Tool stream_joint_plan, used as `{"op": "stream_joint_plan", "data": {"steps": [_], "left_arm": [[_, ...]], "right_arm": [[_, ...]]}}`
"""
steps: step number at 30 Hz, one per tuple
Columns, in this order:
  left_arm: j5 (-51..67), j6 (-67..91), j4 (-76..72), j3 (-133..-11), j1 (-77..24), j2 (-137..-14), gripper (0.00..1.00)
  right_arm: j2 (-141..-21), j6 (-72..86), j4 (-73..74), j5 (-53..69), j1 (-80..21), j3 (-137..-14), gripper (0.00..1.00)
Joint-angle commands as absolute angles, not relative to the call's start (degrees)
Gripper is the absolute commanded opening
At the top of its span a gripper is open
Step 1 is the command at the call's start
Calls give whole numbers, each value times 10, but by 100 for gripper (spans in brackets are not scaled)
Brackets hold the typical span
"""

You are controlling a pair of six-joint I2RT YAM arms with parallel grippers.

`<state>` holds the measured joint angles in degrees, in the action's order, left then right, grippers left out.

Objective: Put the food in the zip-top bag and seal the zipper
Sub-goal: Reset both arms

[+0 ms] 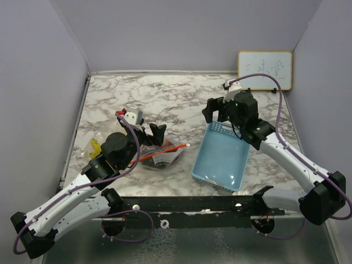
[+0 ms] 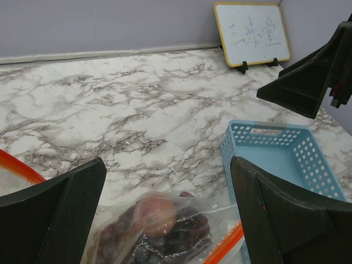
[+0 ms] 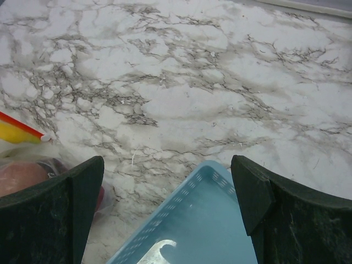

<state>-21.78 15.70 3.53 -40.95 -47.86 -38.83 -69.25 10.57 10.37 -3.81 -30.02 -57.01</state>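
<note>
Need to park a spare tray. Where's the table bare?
Bare: the far marble from the back wall to the bag and basket, left of the whiteboard. Crowded: the near strip, with bag, basket, left arm and right arm.

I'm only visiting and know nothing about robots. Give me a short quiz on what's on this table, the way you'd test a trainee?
1. True or false: the light blue basket has food lying in it.
2. What colour is the zipper strip on the zip-top bag? A green, B orange, C black.
3. Fill in the blank: the left gripper and the right gripper both have their jaws ____ and hold nothing.

Key: 1 false, the basket is bare inside. 2 B. 3 open.
</note>
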Motion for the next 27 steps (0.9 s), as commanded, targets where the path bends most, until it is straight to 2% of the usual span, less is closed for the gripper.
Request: {"op": "stream_joint_plan", "data": {"steps": [1, 27], "left_arm": [[-214, 155, 29, -410, -477, -381, 99], [-217, 156, 30, -406, -477, -378, 99]], "right_arm": [[-671, 111, 98, -64, -300, -560, 99], [-670, 105, 93, -49, -300, -550, 100]]}}
